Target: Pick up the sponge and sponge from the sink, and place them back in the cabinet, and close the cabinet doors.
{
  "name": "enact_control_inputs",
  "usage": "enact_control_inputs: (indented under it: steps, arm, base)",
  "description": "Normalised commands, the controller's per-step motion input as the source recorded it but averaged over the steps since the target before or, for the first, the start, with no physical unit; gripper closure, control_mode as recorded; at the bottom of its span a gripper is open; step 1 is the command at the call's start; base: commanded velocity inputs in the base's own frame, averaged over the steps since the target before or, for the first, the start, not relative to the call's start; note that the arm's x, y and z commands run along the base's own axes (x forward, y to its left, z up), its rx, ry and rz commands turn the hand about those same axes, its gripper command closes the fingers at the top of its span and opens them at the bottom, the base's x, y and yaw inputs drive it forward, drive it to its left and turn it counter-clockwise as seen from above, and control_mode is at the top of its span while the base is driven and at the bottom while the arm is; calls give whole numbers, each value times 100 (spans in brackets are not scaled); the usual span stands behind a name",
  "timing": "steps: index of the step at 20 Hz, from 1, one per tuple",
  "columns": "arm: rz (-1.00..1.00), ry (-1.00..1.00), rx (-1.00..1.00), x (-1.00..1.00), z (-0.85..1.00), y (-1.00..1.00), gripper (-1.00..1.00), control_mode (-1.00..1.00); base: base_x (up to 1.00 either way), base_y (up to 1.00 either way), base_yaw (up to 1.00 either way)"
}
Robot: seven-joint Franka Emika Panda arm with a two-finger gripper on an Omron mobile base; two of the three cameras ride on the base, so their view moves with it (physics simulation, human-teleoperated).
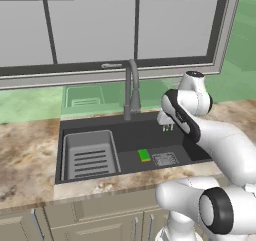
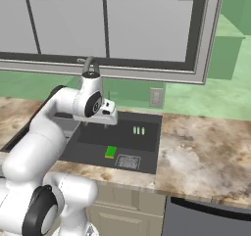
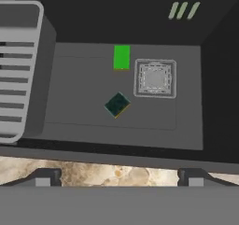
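The black sink (image 1: 150,135) holds both sponges on its floor. In the hand view the bright green sponge (image 3: 122,57) lies left of the square drain (image 3: 155,78). The dark green-black sponge (image 3: 117,104) lies turned at an angle, a little nearer to me. The bright green sponge (image 1: 144,155) (image 2: 111,152) also shows in both base views. My gripper (image 1: 167,129) (image 3: 120,179) hangs above the basin's front edge and looks down into it. It is open, its fingertips wide apart with nothing between them, well above both sponges. The cabinet and its doors are out of view.
A grey slotted rack (image 1: 91,155) fills the sink's left part. The grey gooseneck faucet (image 1: 131,90) rises behind the basin, just left of my arm. Marbled counter (image 2: 196,152) surrounds the sink, a large window stands behind, and base cupboard fronts (image 1: 100,222) run below.
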Motion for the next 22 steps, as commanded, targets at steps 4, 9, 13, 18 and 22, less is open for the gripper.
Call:
enact_control_inputs:
  steps: [4, 9, 13, 18, 22]
  arm:
    - [0, 0, 0, 16, -46, 0, -100, -100]
    - [0, 0, 0, 18, -46, 0, -100, -100]
    - [0, 0, 0, 26, -43, 0, -100, -100]
    - [0, 0, 0, 20, -45, 0, -100, -100]
    - [0, 0, 0, 16, -44, -3, -100, -100]
  base:
    - [0, 0, 0]
    - [0, 0, 0]
    - [0, 0, 0]
    - [0, 0, 0]
    - [0, 0, 0]
